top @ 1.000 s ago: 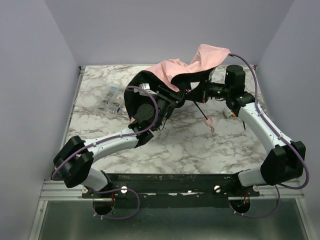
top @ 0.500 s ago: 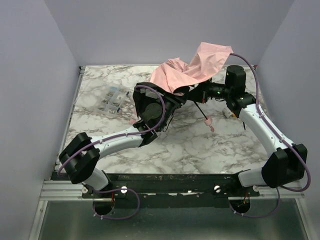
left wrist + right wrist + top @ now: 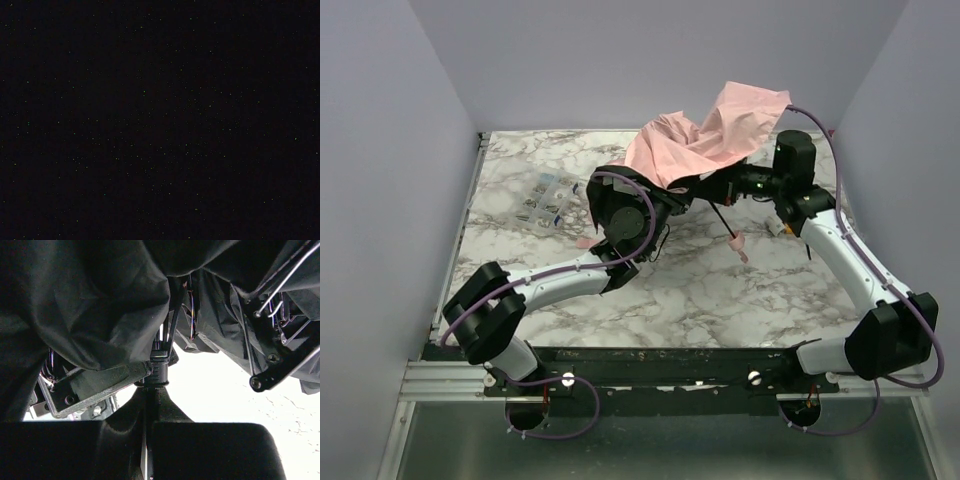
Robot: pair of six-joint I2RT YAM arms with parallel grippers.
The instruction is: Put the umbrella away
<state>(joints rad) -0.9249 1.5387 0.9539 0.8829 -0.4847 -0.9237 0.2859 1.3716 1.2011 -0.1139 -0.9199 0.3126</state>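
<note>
Progress looks partial at best: the umbrella is not yet collapsed. Its pink canopy billows half open and lopsided above the back of the table, held off the surface between the two arms, with the dark lining showing along its near edge. The thin shaft slants down from under the cloth to the small pink handle, which lies on or just above the marble; I cannot tell which.

The right claw has its fingers together, clamped on a thin dark rod of the umbrella's frame. In its wrist view, black lining and ribs hang all around the grip. The left claw is pushed in under the canopy's near edge. Its own camera shows only black, so I cannot tell whether its fingers are apart or together, or whether they have hold of anything.

By my reading most of the job remains: the frame has to be drawn fully closed, the loose cloth gathered round the shaft, and the bundle fastened and set down. None of that shows as done.
</note>
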